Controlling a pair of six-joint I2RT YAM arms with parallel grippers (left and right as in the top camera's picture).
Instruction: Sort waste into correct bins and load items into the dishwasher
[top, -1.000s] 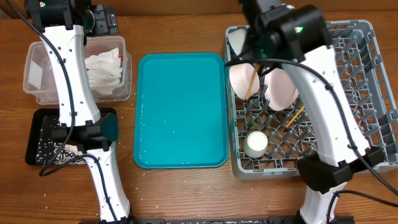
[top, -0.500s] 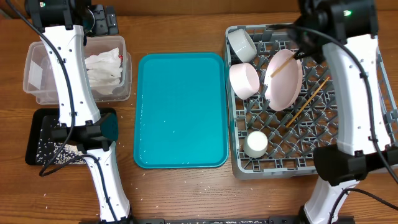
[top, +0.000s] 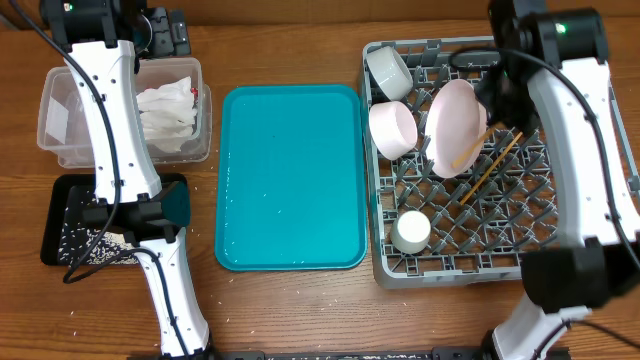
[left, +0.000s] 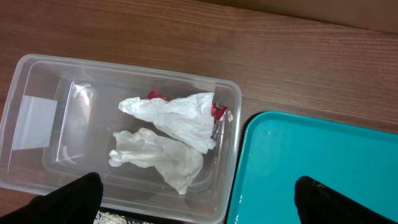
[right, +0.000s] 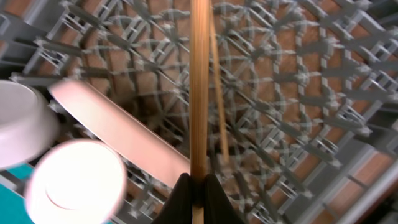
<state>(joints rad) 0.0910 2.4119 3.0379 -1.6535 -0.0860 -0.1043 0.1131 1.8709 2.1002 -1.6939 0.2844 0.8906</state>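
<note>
A chopstick (right: 199, 81) is clamped in the right gripper's (right: 198, 185) jaws above the rack (right: 298, 93), beside the leaning plate (right: 118, 134) (its twin (right: 217, 93) lies inside). Released askew, it could be dropped through the lattice. The left gripper's (left: 196, 199) jaws are spread wide over the tub (left: 37, 81).

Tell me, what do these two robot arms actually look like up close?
Both the left arm and the right arm have smooth white shells with black joints, and each shows a small green light. Thin black cables loop alongside. The left gripper and right gripper end in dark, black fingers.
</note>
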